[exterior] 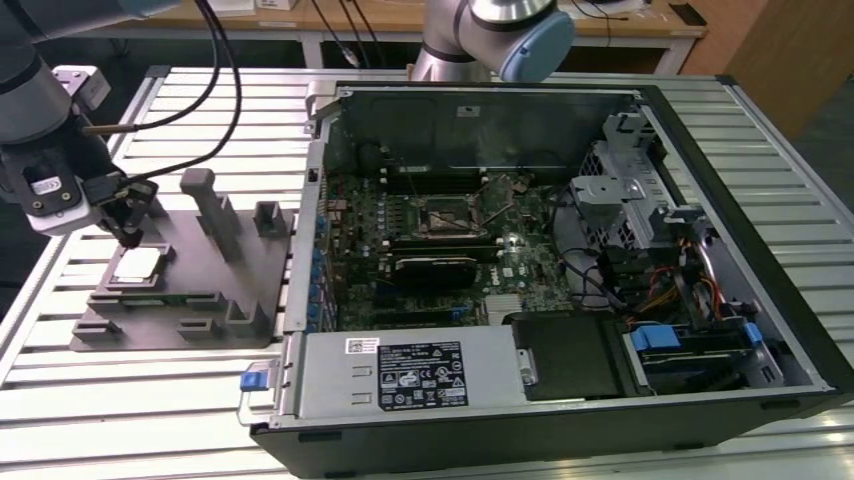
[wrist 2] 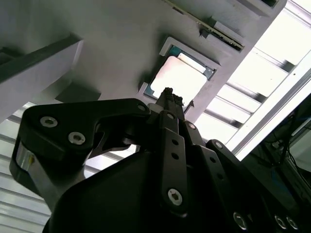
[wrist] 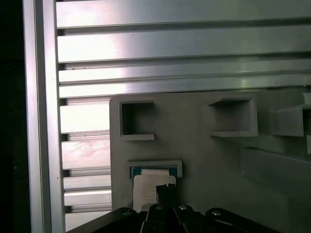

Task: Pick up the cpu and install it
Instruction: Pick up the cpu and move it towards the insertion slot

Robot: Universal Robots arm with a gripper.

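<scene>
The gripper (exterior: 131, 238) hangs over the grey plastic fixture (exterior: 187, 322), which lies flat near the edge of the slatted aluminium table (exterior: 107, 400) on the exterior view's left. Its fingers (wrist 2: 165, 104) are drawn together into one narrow black tip with nothing between them.

The cpu (exterior: 140, 262) lies flat in a shallow framed pocket of the fixture, pale metal top upward, towards the fixture's edge on the exterior view's left. The gripper's tip is directly above it. From these angles it looks to be just off the chip's top, though contact cannot be ruled out.

In the second wrist view the black tip of the gripper (wrist 2: 168, 93) lies across the near edge of the cpu (wrist 2: 179, 77), whose bluish-green rim shows around the bright lid. In the first wrist view the gripper (wrist: 165, 188) covers part of the cpu (wrist: 148, 187), and two empty square pockets (wrist: 137, 119) of the fixture lie further along its grey surface.

A tall grey post (exterior: 214, 215) stands upright on the fixture between the cpu and the open computer case (exterior: 727, 170). The case lies on its side beside the fixture, filling the table's middle and the exterior view's right. Inside it the motherboard (exterior: 527, 262) faces up, with its black-framed cpu socket (exterior: 441, 215) near the centre, well apart from the gripper. A silver power supply (exterior: 400, 375) sits along the case's near edge.
</scene>
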